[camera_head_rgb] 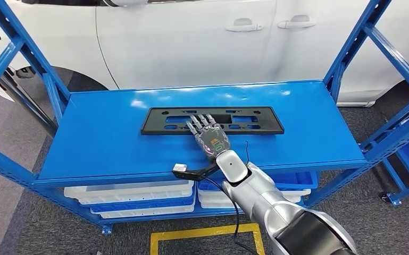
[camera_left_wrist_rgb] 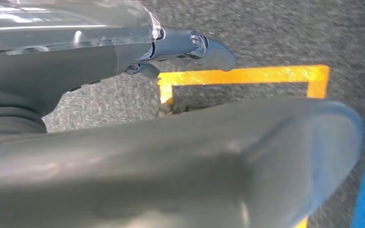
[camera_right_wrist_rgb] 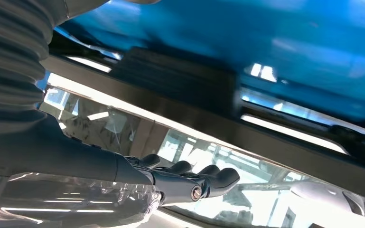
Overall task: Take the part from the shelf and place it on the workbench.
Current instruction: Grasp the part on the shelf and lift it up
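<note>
Your right hand [camera_head_rgb: 208, 135], at centre frame, lies flat with fingers extended on the near edge of the black part [camera_head_rgb: 213, 120], which sits mid-shelf [camera_head_rgb: 106, 143]. Nothing is gripped yet; curl without hooking that thin edge and you'll likely just push it away.

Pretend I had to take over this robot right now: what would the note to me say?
Right robot hand: stretched over the blue shelf, fingers lying on the near edge of the black part; whether it grips yet I cannot tell.
Left robot hand: hanging low over grey floor with yellow tape, holding nothing; its fingers are extended.
The part lies flat on the top shelf, in front of a white car.
Done: the reach to the part.
Left: grip, lift, carry it to the workbench and set it down.
</note>
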